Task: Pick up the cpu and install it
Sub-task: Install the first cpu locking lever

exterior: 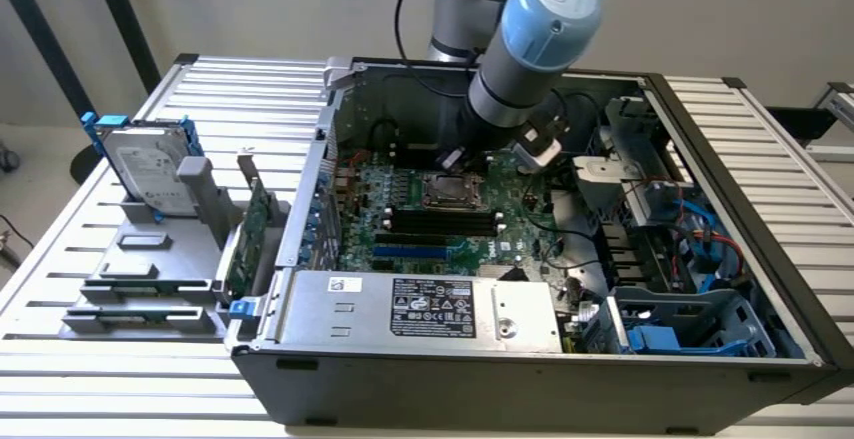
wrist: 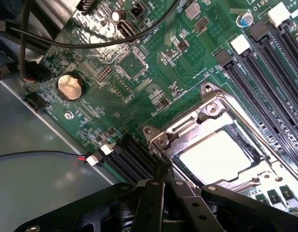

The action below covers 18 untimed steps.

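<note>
Exterior view: the arm (exterior: pixel 527 54) reaches down into an open computer case (exterior: pixel 534 359) lying on a slatted metal table (exterior: pixel 120 369). Its wrist hangs over the green motherboard (exterior: pixel 400 224), just behind the metal socket frame (exterior: pixel 450 191) near the board's middle. The cpu (exterior: pixel 451 193) sits inside that frame, flat in the socket. From here the gripper is tucked under the wrist and I can't make out its tips. On the exterior view's left, outside the case, a silver hard drive (exterior: pixel 144 174) with blue side rails stands in a grey rack (exterior: pixel 147 279), and a green circuit card (exterior: pixel 247 234) stands on edge beside the case wall. A grey power supply box (exterior: pixel 414 309) with a label fills the near side of the case.

Wrist view: the gripper (wrist: pixel 161 191) shows as black linkages whose fingers (wrist: pixel 151 203) are pressed together, with nothing between them. Their tip sits at the corner of the socket frame (wrist: pixel 206 113). The cpu (wrist: pixel 216 157), its pale metal top glaring bright, lies seated within the frame. A coin cell battery (wrist: pixel 70 86) sits well apart on the board, and dark memory slots (wrist: pixel 264 82) run alongside the socket.
</note>
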Tool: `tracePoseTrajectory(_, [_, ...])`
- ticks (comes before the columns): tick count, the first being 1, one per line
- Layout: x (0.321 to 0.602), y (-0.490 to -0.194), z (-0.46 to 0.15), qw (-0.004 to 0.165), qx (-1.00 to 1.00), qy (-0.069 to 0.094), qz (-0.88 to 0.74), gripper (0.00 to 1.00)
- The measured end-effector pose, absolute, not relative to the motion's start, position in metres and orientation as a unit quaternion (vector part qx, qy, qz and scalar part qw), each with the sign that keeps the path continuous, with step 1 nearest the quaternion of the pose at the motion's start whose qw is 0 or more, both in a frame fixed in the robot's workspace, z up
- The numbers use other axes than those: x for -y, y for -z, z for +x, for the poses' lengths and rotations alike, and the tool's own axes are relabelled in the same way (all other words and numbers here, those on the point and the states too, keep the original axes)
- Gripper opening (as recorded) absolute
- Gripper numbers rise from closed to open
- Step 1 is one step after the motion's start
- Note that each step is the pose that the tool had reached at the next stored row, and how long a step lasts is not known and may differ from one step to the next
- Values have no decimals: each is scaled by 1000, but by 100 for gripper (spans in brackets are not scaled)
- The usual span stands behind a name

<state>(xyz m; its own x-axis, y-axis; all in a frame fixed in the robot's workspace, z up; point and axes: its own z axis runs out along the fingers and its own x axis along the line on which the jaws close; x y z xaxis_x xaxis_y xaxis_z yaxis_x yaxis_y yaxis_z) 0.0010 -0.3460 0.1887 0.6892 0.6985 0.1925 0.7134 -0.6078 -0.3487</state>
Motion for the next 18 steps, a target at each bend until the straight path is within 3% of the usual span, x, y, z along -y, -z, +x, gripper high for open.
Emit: tracePoseTrajectory(18, [346,-188,3,216,393,24,-893,11])
